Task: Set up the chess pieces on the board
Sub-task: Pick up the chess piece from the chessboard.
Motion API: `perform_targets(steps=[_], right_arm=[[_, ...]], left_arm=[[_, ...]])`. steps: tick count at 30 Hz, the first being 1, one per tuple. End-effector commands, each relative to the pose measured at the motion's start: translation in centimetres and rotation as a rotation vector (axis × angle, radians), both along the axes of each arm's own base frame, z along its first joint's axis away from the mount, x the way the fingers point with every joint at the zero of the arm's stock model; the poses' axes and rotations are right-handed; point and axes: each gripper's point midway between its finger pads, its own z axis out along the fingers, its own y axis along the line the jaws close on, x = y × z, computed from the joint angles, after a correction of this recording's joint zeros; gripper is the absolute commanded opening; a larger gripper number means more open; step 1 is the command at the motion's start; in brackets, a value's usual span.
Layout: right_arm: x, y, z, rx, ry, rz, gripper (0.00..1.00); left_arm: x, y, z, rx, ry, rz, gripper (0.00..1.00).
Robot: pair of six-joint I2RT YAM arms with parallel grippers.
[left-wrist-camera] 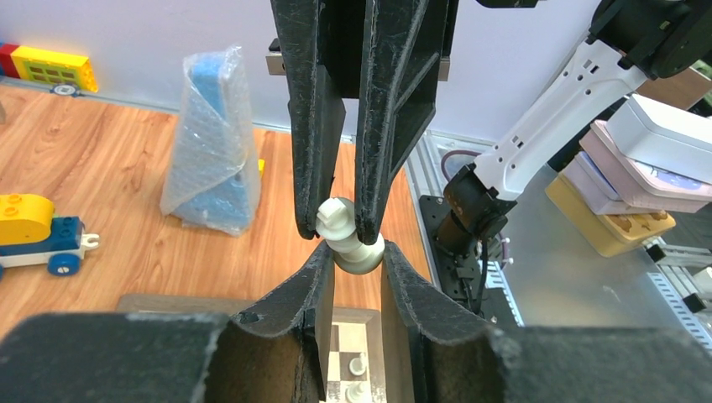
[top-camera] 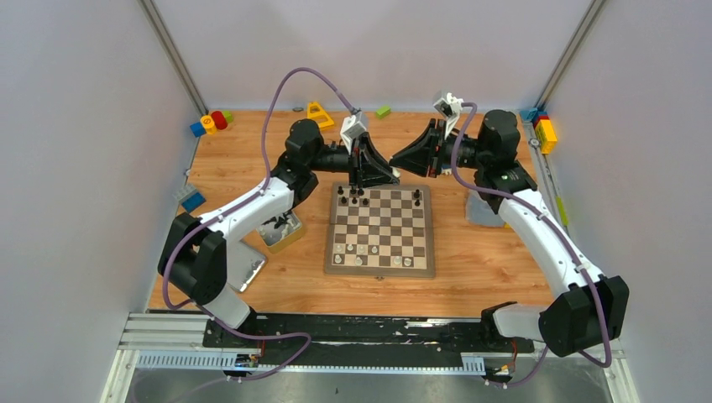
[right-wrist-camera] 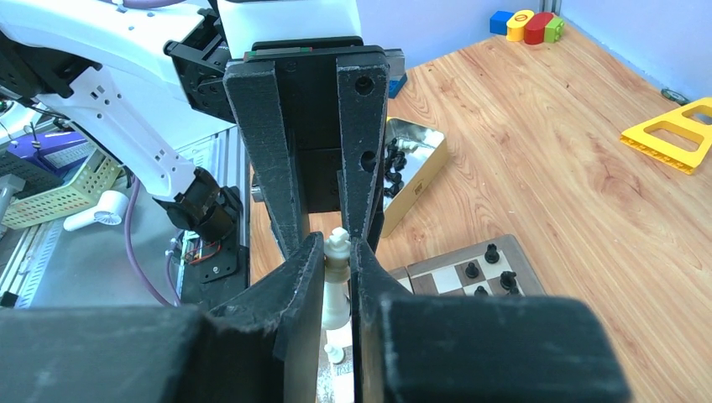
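We saw white piece (left-wrist-camera: pixel 351 239) mid-air over far edge of board (top-camera: pixel 378 272), right jaws clamped on it, left jaws pinching base. We judged firm left grip needed before right lets go.

walls (top-camera: pixel 378 42) – plain pale grey | table (top-camera: pixel 466 269) – orange-toned wood

Mid worktop (top-camera: pixel 470 277): board (top-camera: pixel 382 222). On its far rank, chess pieces (top-camera: pixel 353 198) bunched at the left, one toward the right; more along the two near ranks. Left of board: tin (top-camera: pixel 290 241) with pieces inside, lid (top-camera: pixel 248 270) nearer. Toy blocks (top-camera: pixel 210 122) at both far corners. Aloft near the board's far edge: raised piece (left-wrist-camera: pixel 348 239)
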Motion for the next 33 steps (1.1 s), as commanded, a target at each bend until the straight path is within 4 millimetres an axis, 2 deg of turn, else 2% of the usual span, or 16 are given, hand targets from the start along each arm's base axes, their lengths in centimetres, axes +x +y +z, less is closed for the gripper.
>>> perform_targets(steps=[1,3,7,14,19,29,33], right_arm=[[-0.6,-0.4,1.6,0.028,-0.075,0.002,0.01],[-0.6,-0.3,1.4,0.026,-0.075,0.003,0.01],[-0.7,-0.4,1.2,0.022,-0.085,-0.002,0.03],[-0.6,-0.9,0.4,0.004,-0.110,-0.030,0.12],[-0.7,-1.2,-0.1,-0.017,-0.129,-0.047,0.26],[-0.4,-1.7,-0.4,-0.054,-0.132,-0.083,0.58],[0.6,-1.6,-1.2,-0.091,-0.111,-0.112,0.62]], left_arm=[[-0.1,-0.3,1.7,-0.024,-0.037,-0.019,0.30],[-0.1,-0.3,1.7,-0.024,-0.035,-0.020,0.31],[-0.1,-0.3,1.9,-0.025,-0.038,-0.022,0.26],[-0.2,-0.2,1.7,0.000,-0.052,-0.022,0.07],[0.1,0.2,1.1,0.055,-0.092,0.006,0.00],[0.7,1.1,-2.1,0.238,-0.155,0.074,0.00],[0.7,1.1,-3.1,0.301,-0.191,0.088,0.00]])
